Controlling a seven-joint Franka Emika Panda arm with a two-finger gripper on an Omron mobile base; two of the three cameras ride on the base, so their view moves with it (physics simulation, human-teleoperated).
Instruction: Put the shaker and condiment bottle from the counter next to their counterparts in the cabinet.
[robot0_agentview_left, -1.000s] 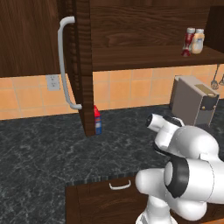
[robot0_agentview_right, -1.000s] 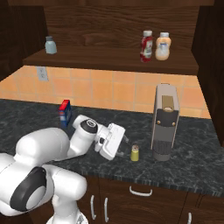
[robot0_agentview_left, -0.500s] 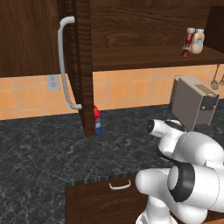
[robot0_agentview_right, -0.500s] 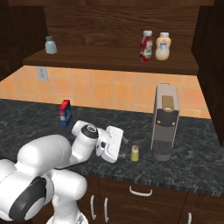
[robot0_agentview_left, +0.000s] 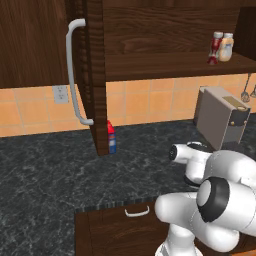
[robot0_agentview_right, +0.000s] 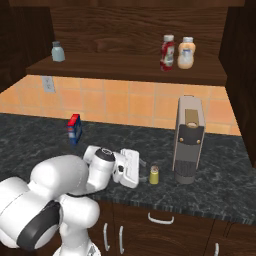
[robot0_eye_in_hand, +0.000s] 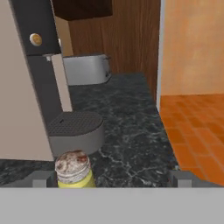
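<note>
While the big brown cabinet (robot0_agentview_right: 130, 70) fills the top of the right base view, its door (robot0_agentview_left: 95, 75) with a curved pale handle (robot0_agentview_left: 72, 70) stands open in the upper left of the left base view. Below it, the dark marbled counter (robot0_agentview_right: 220, 170) runs across the middle. A tall beige coffee machine (robot0_agentview_right: 189, 140) stands on it at the right. On the shelf at the upper right, the red condiment bottle (robot0_agentview_right: 167, 52) stands just beside a pale beige bottle (robot0_agentview_right: 186, 53). A red-topped blue bottle (robot0_agentview_right: 74, 128) stands at the left. The gripper (robot0_agentview_right: 140, 170) has its jaws wide apart, holding nothing. The little yellow shaker (robot0_agentview_right: 154, 175) stands just beside it, near the coffee machine.
</note>
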